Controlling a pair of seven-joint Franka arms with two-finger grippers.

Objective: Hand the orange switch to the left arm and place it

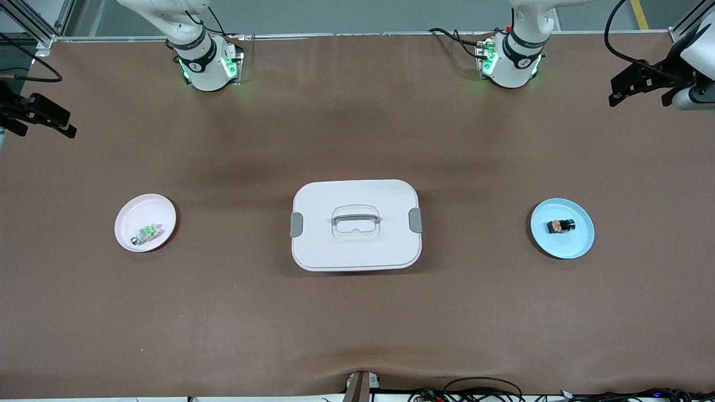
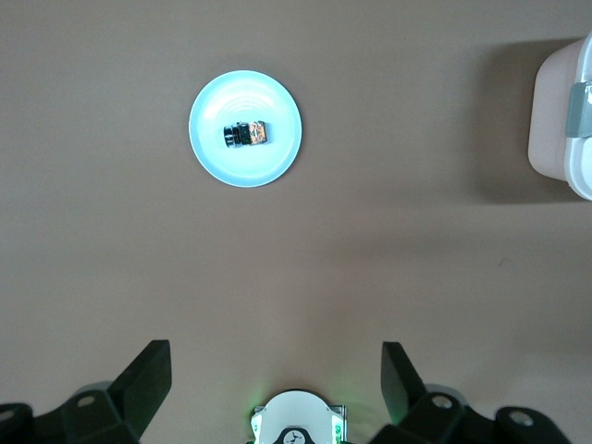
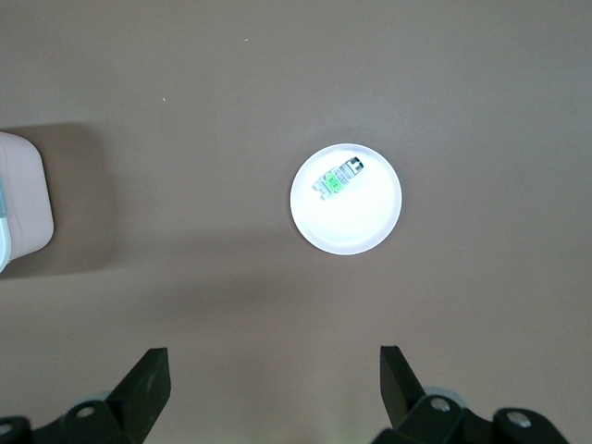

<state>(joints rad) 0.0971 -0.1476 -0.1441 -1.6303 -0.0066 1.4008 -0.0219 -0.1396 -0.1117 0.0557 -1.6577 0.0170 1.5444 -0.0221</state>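
Orange-marked tiny black blocky switch [image 1: 561,226] lies untouched on the pale blue round plate [image 1: 581,241] toward the left arm's end of the brown tabletop [image 1: 357,312], so you have the whole transfer ahead of you. Both the left end effector [image 2: 276,388] and the right end effector [image 3: 275,388] hang high with fingers spread and empty. The large white lidded box [image 1: 356,224] sits mid-table between that plate and the pale pink round plate [image 1: 129,215] holding a green-and-white component [image 1: 147,234].

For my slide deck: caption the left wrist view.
Open left tool above table, orange switch on blue plate.
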